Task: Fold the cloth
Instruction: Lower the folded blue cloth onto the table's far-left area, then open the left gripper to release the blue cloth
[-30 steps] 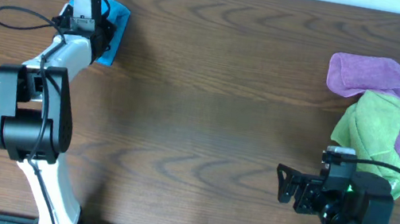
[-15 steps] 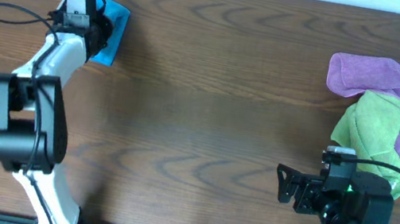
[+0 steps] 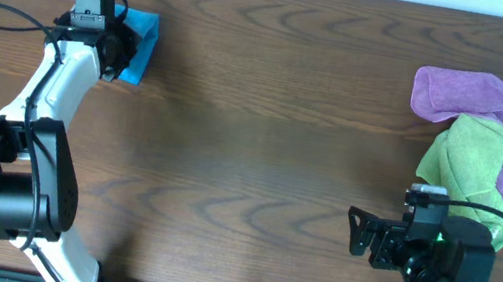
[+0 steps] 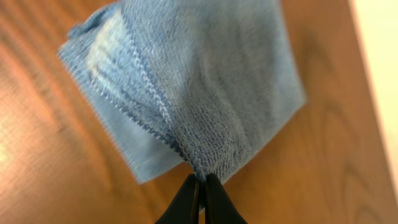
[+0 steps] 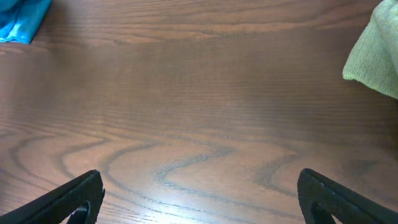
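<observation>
The left arm has swung its elbow out to the left and reached a touch farther away since a second ago, while the right arm has not budged. The cloth (image 3: 142, 41) lies about where it was, at the far left of the table (image 3: 266, 113), close to the far edge. It is sky blue and lies in more than one layer, with stitched hems showing one over the other. The left gripper (image 4: 200, 182) has its fingers pressed tight together, pinching the edge of the cloth. That edge is lifted off the wood. Over at the near right, the right gripper (image 5: 199, 186) stands wide open with nothing in it. A purple cloth (image 3: 471, 100) and a lime-green cloth (image 3: 470, 166) are heaped together at the far right.
</observation>
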`<action>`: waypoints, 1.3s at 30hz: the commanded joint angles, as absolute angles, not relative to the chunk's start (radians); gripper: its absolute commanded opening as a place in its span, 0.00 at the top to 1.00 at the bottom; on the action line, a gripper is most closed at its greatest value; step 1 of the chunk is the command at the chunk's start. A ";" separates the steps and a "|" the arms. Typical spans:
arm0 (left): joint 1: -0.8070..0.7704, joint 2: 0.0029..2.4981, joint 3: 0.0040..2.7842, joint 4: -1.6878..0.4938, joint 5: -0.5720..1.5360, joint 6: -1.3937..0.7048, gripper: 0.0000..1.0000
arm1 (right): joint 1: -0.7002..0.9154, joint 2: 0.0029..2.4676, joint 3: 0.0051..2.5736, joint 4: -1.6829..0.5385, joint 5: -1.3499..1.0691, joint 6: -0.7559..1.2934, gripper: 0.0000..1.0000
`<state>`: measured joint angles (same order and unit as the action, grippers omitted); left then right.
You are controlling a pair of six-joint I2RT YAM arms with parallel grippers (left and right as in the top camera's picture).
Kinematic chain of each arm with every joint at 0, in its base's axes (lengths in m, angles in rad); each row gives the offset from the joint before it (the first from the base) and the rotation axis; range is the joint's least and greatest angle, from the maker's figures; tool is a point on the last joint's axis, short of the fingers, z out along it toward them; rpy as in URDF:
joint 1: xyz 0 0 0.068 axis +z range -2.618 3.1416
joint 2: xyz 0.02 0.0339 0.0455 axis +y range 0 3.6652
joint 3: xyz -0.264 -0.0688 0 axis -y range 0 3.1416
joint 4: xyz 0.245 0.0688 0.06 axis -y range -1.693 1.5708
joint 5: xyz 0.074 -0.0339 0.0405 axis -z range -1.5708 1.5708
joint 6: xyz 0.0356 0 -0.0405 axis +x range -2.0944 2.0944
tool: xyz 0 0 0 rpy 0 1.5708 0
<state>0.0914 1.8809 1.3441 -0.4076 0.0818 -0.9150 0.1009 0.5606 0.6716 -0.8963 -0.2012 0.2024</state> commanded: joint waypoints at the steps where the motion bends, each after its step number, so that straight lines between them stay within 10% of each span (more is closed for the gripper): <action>1: 0.089 1.860 1.360 -0.450 0.087 -0.893 0.94 | 0.091 0.556 0.666 -0.895 -0.199 0.216 0.01; 12: 0.075 1.860 1.360 -0.577 0.078 -0.793 0.94 | 0.091 0.556 0.666 -0.895 -0.199 0.216 0.01; 20: 0.075 1.860 1.360 -0.594 0.098 -0.762 0.36 | 0.091 0.556 0.666 -0.895 -0.198 0.216 0.01; 39: 0.078 1.703 1.360 -0.587 0.100 -0.558 0.14 | 0.091 0.556 0.666 -0.895 -0.199 0.216 0.01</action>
